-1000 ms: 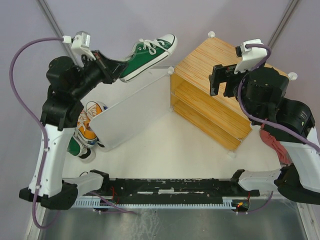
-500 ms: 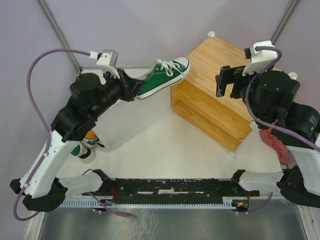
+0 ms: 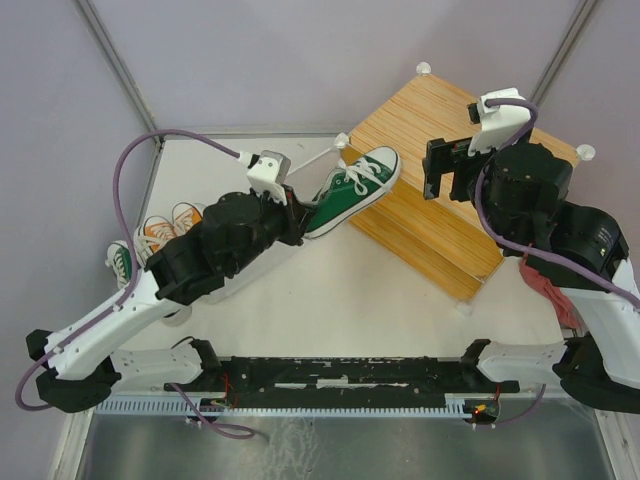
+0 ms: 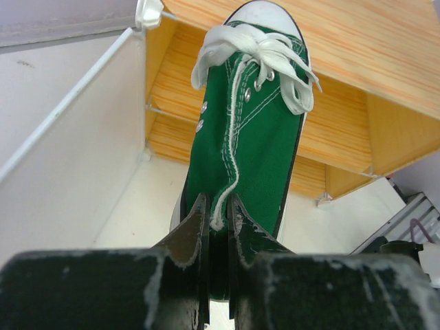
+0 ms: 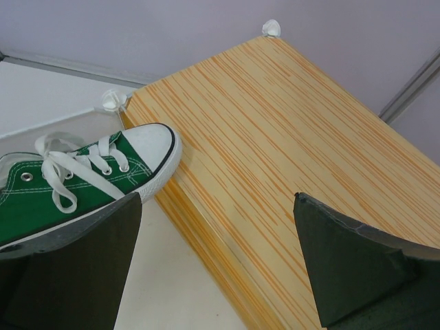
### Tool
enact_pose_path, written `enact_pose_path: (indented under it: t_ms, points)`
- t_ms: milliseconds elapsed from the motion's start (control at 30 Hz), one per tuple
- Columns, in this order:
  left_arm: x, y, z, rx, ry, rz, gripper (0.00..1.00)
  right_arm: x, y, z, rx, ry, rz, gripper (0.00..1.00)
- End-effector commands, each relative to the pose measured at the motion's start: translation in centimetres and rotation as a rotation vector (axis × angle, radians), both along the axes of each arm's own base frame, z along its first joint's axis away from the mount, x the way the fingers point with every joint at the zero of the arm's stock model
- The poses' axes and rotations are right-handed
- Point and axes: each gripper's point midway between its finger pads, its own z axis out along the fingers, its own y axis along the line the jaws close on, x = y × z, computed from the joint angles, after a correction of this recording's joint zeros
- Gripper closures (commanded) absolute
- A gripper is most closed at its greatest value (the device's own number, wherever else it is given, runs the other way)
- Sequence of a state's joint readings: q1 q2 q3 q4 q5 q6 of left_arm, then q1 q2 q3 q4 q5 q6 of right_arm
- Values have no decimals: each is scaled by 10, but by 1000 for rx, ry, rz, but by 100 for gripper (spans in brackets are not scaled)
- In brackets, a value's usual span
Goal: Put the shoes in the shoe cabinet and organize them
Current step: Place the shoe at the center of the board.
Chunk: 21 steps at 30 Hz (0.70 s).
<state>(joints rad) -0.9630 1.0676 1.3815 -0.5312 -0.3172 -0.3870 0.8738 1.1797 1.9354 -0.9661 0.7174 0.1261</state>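
Note:
My left gripper (image 3: 300, 217) is shut on the heel of a green sneaker (image 3: 352, 190) and holds it in the air, toe at the open front of the shoe cabinet (image 3: 440, 130). The left wrist view shows the green sneaker (image 4: 251, 130) pinched at my left gripper (image 4: 218, 210), with its white toe cap over the cabinet's upper edge (image 4: 357, 41) and the inner shelf (image 4: 172, 113) below. My right gripper (image 3: 447, 168) is open and empty above the cabinet top (image 5: 289, 130); the green sneaker (image 5: 82, 179) shows at its left. Orange sneakers (image 3: 165, 228) and another green sneaker (image 3: 120, 262) lie at far left.
The cabinet's pale door panel (image 3: 265, 262) stands open toward the left, partly under my left arm. A red cloth (image 3: 555, 290) lies at the right behind my right arm. A black rail (image 3: 340, 375) runs along the near table edge.
My left arm has swung right and down with the green sneaker, bringing its toe to the cabinet's front. My right gripper has stayed nearly in place above the cabinet top.

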Motion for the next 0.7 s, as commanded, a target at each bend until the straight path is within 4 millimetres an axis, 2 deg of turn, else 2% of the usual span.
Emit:
enact_pose_path:
  t_ms: [0,33,200,267,667]
  points:
    - [-14,10,3,-104,-71,65,97,-2,-4,2,23,-10,-3,1]
    - [-15,10,-5,-100,-66,67,97,-3,-4,0,23,-9,-2,1]
    - [-19,8,-77,-25,22,93,97,-5,-4,-7,32,-1,3,1]
    - [-23,9,-93,-23,40,94,97,-5,-4,-11,20,6,1,1]
    - [-26,40,-125,-5,50,177,97,-1,4,-26,9,30,18,1]
